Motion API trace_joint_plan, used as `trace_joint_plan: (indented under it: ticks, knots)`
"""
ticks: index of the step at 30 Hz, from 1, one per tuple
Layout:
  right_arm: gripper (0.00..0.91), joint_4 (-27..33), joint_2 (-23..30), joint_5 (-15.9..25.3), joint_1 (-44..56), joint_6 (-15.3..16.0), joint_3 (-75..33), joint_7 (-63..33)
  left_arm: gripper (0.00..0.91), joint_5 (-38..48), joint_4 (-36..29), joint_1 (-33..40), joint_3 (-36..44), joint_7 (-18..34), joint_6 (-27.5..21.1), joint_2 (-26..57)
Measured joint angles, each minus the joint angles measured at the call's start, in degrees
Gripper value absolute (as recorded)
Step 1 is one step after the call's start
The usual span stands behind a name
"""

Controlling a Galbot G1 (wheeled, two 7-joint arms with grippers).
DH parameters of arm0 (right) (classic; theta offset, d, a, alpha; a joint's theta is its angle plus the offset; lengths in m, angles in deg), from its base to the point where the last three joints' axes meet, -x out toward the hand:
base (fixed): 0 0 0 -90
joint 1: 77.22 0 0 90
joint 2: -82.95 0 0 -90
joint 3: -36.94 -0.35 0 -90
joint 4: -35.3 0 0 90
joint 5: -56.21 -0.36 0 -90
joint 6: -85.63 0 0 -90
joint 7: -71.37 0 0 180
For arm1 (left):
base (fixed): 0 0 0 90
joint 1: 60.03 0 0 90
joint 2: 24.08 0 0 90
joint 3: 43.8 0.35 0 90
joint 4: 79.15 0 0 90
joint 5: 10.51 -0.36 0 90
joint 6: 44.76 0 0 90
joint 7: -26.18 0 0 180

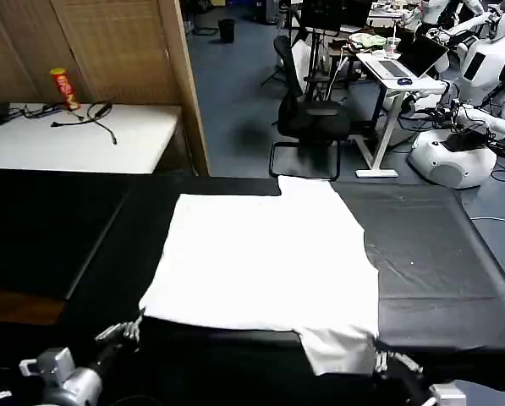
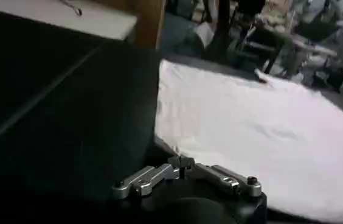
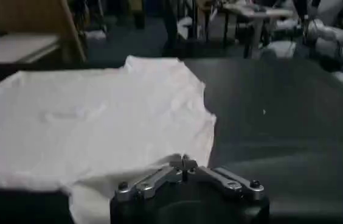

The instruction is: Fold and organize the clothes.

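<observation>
Your left hand (image 1: 127, 331), its metal fingers pinched together, sits just beside the T-shirt's (image 1: 265, 266) near-left corner. Your right hand (image 1: 396, 364), likewise closed, is at the near sleeve. The soft white cotton lies flat on the black table (image 1: 438, 254), sleeves pointing toward and away from you.

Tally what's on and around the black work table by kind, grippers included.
White short-sleeved cotton T-shirt, spread flat on the black table: 1
Robot grippers at the near edge: 2, the left gripper and the right gripper
Yellow and red cylindrical can on the white side table: 1
Total: 4
</observation>
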Motion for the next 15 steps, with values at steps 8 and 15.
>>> trace_joint_plan:
  ticks: [8, 15]
  knots:
    - [0.0, 10.45, -4.75, -1.44, -12.84, -1.96, 2.74, 0.65, 0.0, -1.49, 4.91, 9.17, 1.88, 0.53, 0.85, -0.89]
    - [0.0, 18.8, -5.23, -1.29, -21.95, -4.1, 6.04, 2.96, 0.0, -4.67, 10.08, 15.44, 3.87, -0.36, 1.82, -0.29]
